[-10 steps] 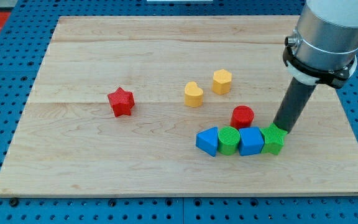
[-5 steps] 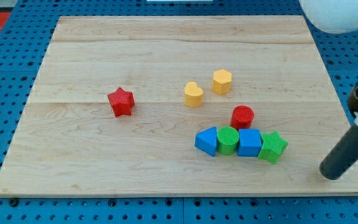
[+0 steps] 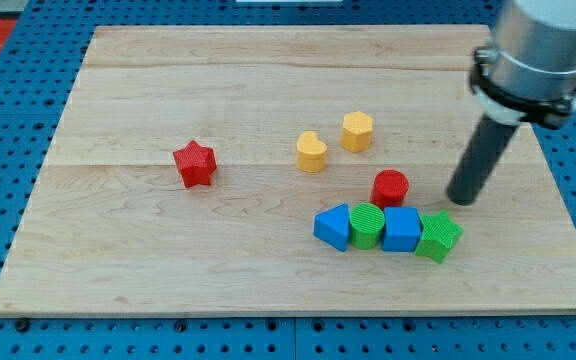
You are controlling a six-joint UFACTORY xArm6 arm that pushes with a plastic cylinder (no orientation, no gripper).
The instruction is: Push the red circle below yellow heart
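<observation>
The red circle (image 3: 390,187) lies right of centre on the wooden board, touching the top of the row of blocks below it. The yellow heart (image 3: 311,152) lies up and to its left. My tip (image 3: 461,199) is on the board to the right of the red circle, a gap apart, just above the green star (image 3: 438,237).
A yellow hexagon (image 3: 358,131) sits just right of the heart. A row of a blue triangle (image 3: 333,227), green circle (image 3: 367,225), blue block (image 3: 402,228) and the green star lies under the red circle. A red star (image 3: 195,164) sits to the left. The board (image 3: 128,260) is edged by blue pegboard.
My tip went from beside the green star out to the board's lower right, then came back up and left to the red circle's right. The green star shifted slightly and turned.
</observation>
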